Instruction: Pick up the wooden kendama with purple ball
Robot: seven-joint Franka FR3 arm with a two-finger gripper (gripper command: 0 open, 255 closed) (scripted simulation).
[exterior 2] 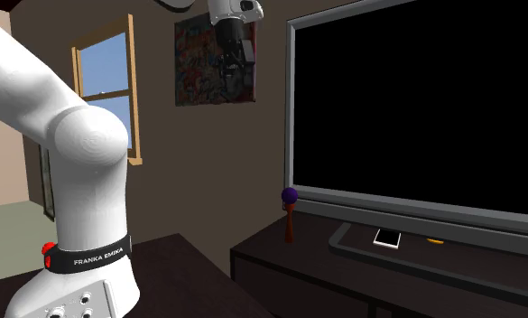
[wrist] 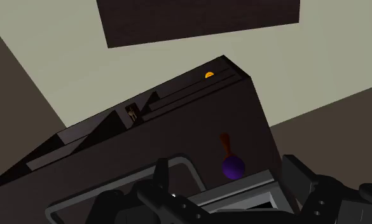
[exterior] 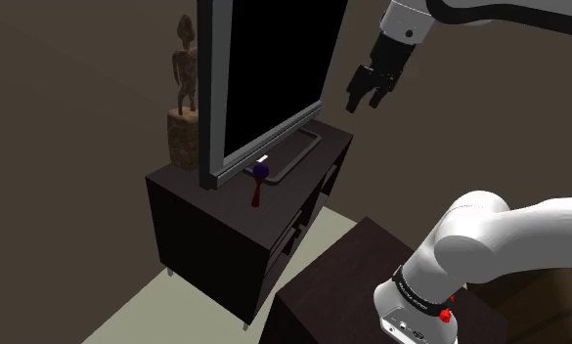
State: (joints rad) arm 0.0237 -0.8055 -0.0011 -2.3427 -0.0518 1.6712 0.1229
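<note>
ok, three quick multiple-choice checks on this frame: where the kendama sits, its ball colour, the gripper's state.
1. The small kendama with a reddish-brown handle stands:
A. on the floor
B. on the dark cabinet, in front of the flat black screen
C. on the robot's stand

2. Its ball is:
A. orange
B. white
C. purple

3. The all-black two-finger gripper is:
A. open, in the air above the cabinet
B. shut on the kendama
C. resting on the cabinet

Key:
1 B: it stands upright on the cabinet top by the screen's base.
2 C: the shoulder and wrist views show purple.
3 A: the fingers stand apart, holding nothing.
</note>
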